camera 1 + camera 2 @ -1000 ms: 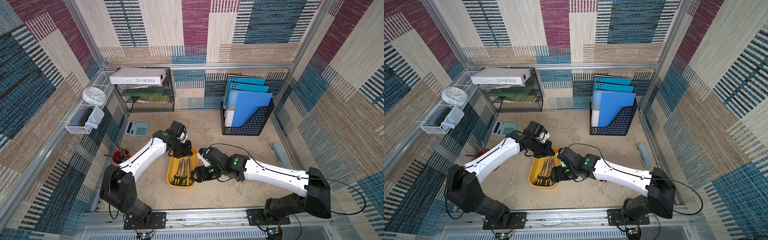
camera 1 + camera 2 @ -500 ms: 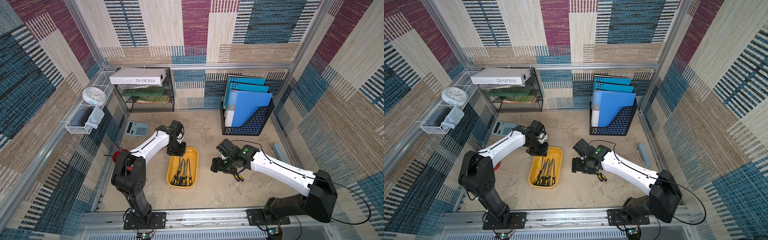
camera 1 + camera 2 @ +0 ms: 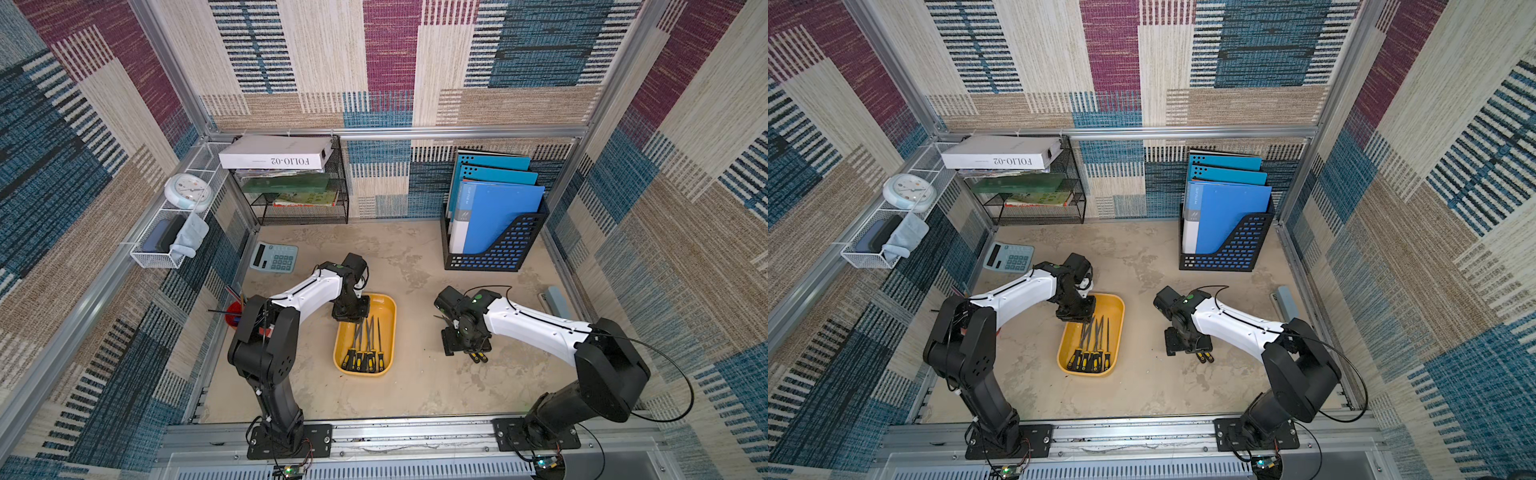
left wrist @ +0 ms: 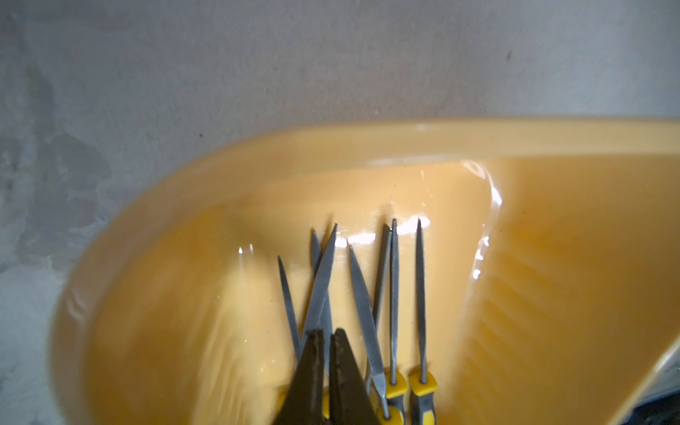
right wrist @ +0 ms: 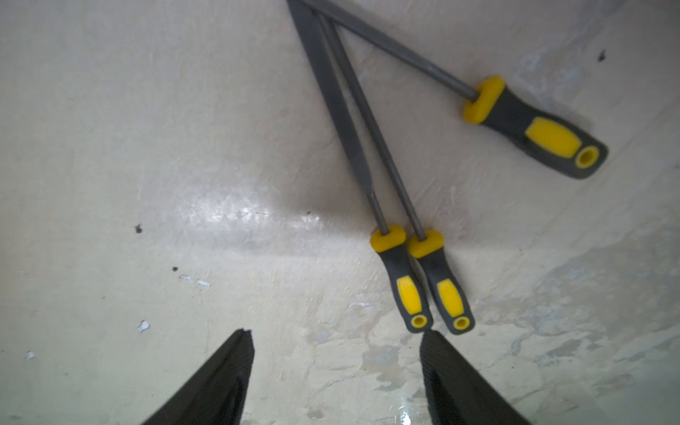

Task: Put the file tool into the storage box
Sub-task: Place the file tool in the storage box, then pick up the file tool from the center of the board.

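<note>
The storage box [image 3: 390, 307] [image 3: 1120, 307] is a shallow yellow tray in the middle of the table, and several file tools [image 3: 365, 345] [image 3: 1094, 345] lie in it, black-and-yellow handles toward the front. My left gripper [image 3: 351, 313] [image 4: 327, 333] hangs over the tray's far end, above the blades [image 4: 362, 305]. Its jaws stand almost together with only a thin slit, gripping nothing. My right gripper [image 3: 465, 345] [image 5: 336, 333] is open over bare table to the right of the tray. Three more file tools [image 3: 478, 357] [image 5: 401, 279] lie just ahead of it, and one fingertip [image 5: 432, 342] is beside two handle ends.
A black holder of blue folders [image 3: 494, 232] stands at the back right and a mesh rack [image 3: 299, 195] at the back left. A calculator [image 3: 274, 257] and a red pen cup [image 3: 235, 311] sit by the left wall. A grey-blue stapler [image 3: 557, 301] lies at the right edge.
My right arm swung from beside the tray to the right, over the loose files on the table. My left gripper came down at the tray's far end, and its jaws parted a little.
</note>
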{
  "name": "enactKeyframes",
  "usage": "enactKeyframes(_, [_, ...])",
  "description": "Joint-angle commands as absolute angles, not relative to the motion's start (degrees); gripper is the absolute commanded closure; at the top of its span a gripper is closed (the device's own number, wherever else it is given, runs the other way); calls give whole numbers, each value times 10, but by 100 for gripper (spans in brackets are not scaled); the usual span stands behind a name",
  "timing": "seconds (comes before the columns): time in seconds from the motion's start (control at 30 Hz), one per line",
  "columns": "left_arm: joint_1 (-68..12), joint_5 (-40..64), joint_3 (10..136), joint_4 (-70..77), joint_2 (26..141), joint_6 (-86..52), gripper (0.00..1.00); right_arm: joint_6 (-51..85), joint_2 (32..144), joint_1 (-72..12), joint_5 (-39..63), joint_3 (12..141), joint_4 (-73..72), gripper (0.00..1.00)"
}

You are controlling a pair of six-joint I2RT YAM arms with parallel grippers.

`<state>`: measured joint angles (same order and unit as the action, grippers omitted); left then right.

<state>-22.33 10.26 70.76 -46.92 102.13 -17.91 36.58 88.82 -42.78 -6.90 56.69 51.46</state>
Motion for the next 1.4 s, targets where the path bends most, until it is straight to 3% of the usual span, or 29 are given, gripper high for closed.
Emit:
enactKeyframes(0.0, [-223, 101, 705, -462, 1009, -186, 83, 337, 898, -428, -104, 567, 516, 24])
enactKeyframes(0.67, [-223, 135, 747, -512, 922, -212, 79, 336, 904, -431, -43, 507, 425, 32])
enactKeyframes(0.87, [-222, 132, 750, -518, 904, -216, 80, 352, 907, -451, -26, 506, 418, 48])
enactKeyframes(1.2, [-220, 136, 749, -519, 890, -221, 84, 374, 890, -468, -15, 486, 412, 64])
enactKeyframes(1.37, [-220, 137, 748, -520, 886, -223, 84, 382, 868, -475, -14, 490, 427, 59])
